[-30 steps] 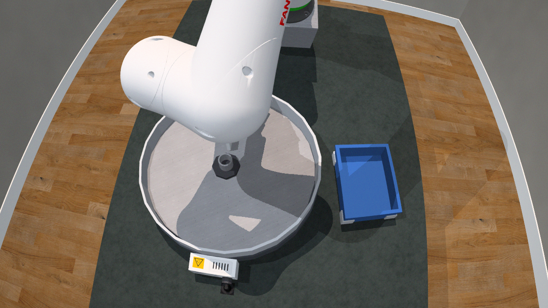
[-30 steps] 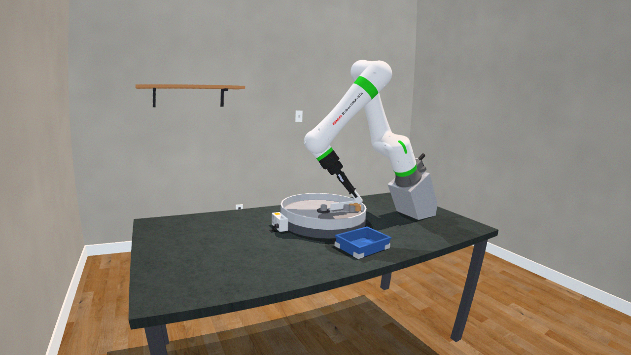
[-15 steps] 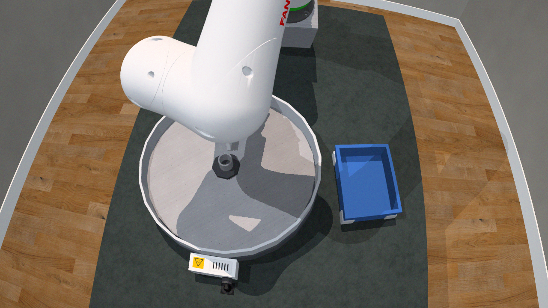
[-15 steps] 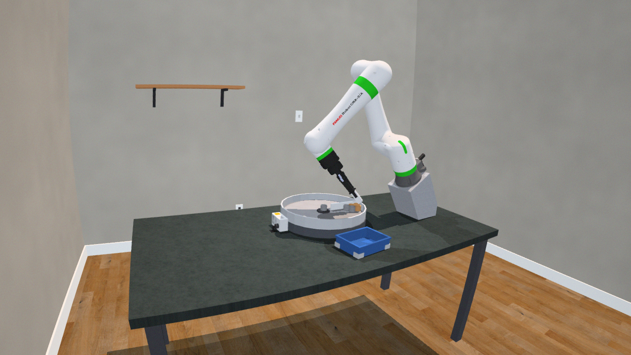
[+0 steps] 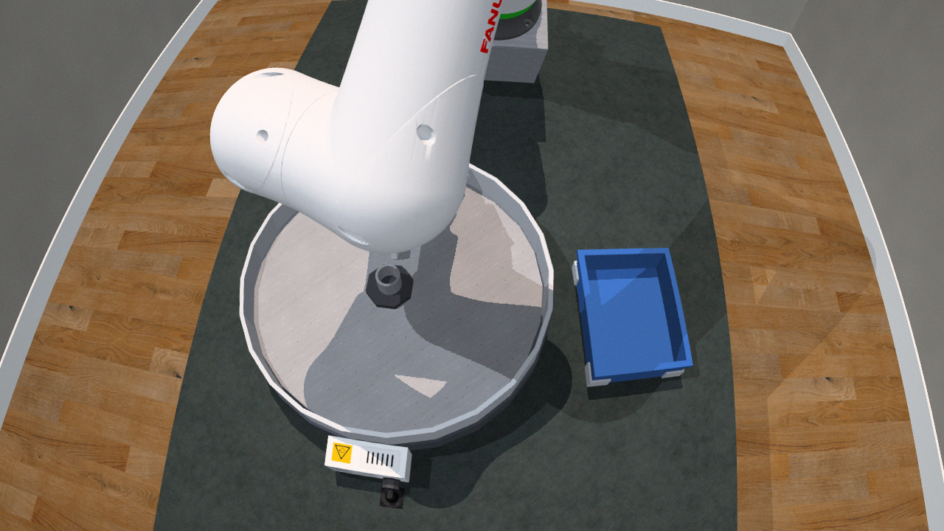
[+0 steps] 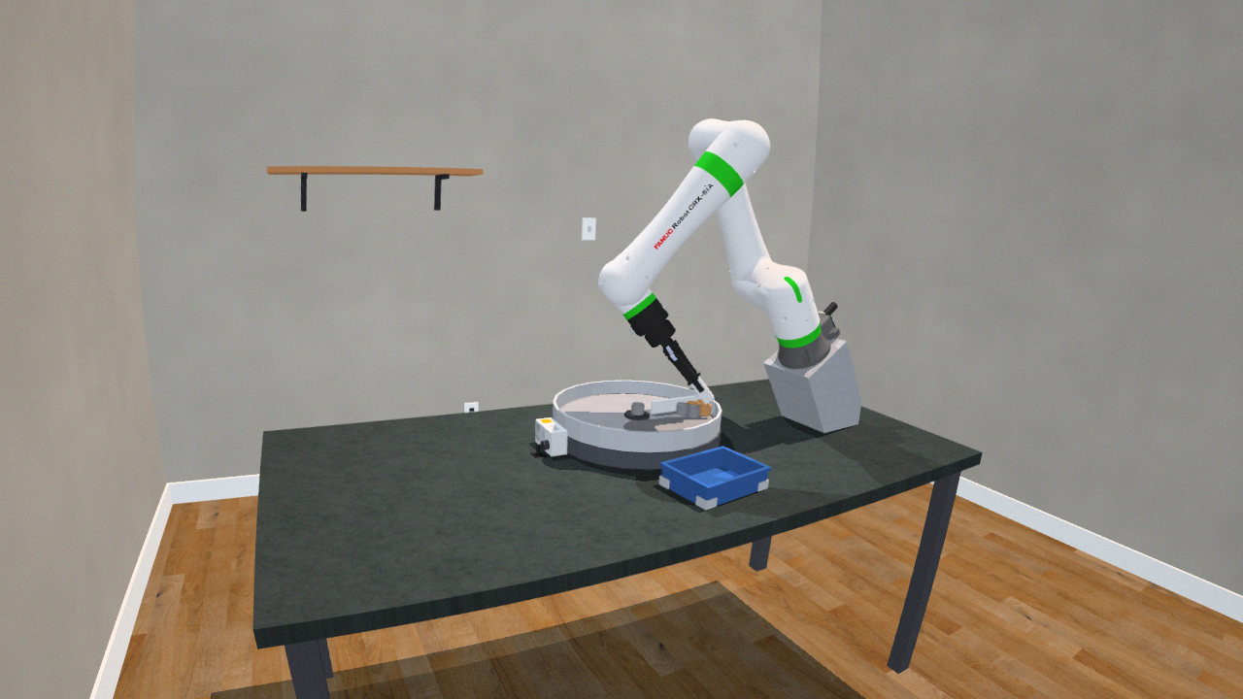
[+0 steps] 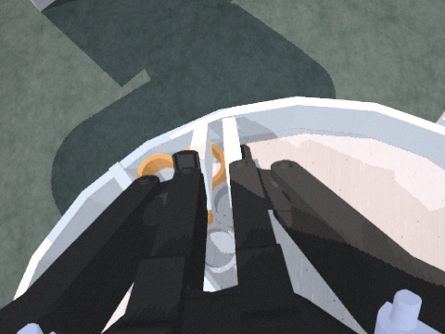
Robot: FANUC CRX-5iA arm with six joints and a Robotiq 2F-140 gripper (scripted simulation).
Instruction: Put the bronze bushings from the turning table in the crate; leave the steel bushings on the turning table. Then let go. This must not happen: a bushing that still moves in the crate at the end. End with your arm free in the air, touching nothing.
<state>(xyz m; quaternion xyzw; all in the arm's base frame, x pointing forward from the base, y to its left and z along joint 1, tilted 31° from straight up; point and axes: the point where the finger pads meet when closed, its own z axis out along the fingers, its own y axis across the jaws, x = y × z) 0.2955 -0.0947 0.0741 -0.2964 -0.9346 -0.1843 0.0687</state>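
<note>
The turning table (image 5: 296, 296) (image 6: 625, 437) (image 7: 362, 176) holds the bushings by its wall on the robot base's side. Orange-brown bronze bushings (image 6: 702, 408) (image 7: 155, 162) stand there in a cluster; parts of others show between and beside my fingers in the wrist view. Grey steel bushings (image 6: 684, 409) (image 7: 219, 268) stand beside them, towards the hub. My gripper (image 6: 705, 391) (image 7: 217, 139) is partly open, a narrow gap between its pale fingertips and nothing held. It is low over the bronze bushings, at the wall. The blue crate (image 5: 623, 252) (image 6: 738, 486) is empty. In the top view the arm hides the bushings.
The table's round wall (image 7: 297, 109) rises close by the fingertips. A pale bar (image 6: 669, 405) crosses the disc beside the bushings. A dark hub (image 5: 389, 296) stands at the centre. A white control box (image 5: 367, 456) (image 6: 553, 437) sits against the outer wall, away from the robot base.
</note>
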